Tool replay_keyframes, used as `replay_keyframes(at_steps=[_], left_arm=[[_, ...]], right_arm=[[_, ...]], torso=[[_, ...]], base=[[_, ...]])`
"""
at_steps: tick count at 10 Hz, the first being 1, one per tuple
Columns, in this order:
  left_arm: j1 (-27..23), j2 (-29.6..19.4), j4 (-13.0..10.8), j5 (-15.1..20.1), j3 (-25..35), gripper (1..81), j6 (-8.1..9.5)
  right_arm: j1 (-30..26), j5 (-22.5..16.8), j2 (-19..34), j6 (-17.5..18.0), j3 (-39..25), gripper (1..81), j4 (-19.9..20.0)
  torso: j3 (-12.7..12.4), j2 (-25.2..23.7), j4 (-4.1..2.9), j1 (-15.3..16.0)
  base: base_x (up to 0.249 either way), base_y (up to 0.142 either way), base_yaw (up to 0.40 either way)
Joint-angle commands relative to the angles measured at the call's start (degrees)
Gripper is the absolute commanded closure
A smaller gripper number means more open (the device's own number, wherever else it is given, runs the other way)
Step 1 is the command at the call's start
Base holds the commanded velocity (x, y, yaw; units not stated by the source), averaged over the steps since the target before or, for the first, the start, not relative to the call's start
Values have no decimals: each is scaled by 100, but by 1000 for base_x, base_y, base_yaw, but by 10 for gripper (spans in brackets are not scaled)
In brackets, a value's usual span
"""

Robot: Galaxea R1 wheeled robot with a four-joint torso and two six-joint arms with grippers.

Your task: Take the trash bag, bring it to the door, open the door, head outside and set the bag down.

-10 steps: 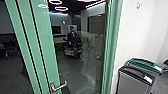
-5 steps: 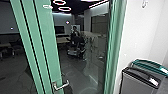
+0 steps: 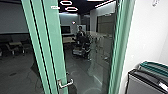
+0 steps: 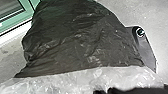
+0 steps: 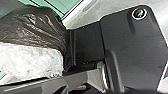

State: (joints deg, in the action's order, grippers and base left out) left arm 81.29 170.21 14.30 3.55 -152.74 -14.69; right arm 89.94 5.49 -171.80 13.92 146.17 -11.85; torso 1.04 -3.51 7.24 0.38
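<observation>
Your heading has swung left; lever handle (image 3: 65,84) now nearer 12, at 11 o'clock, likely easing alignment. Glass door (image 3: 55,50) appears shut. Trash bag (image 4: 75,37) low, beside your base plate (image 4: 148,52). Grip state, both sides: cannot tell.

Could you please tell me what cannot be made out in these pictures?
Contents of the trash bag: left wrist view, hidden by its dark film.
Hands of the person: head view, too small.
Base of the grey bin: head view, cut off by the edge.
Any writing on its label: head view, blurred.
</observation>
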Motion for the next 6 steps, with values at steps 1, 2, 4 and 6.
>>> replay_keyframes(at_steps=[1, 2, 4, 6], left_arm=[[-266, -346, -50, 94, 429, 811, -25], [-249, -390, -85, 6, 481, 811, -25], [-231, -416, -77, -38, 481, 811, -25], [-231, -452, -50, -109, 429, 811, -16]], right_arm=[[-288, -153, 416, -21, -722, 10, -2], [-288, -153, 486, -21, -844, 10, -28], [-305, -153, 618, -22, -977, 10, -11], [-305, -153, 627, -21, -810, 10, -2]], torso=[[0, 0, 0, 0], [0, 0, 0, 0], [0, 0, 0, 0], [0, 0, 0, 0]], base=[[0, 0, 174], [0, 0, 179], [0, 0, 185], [0, 0, 186]])
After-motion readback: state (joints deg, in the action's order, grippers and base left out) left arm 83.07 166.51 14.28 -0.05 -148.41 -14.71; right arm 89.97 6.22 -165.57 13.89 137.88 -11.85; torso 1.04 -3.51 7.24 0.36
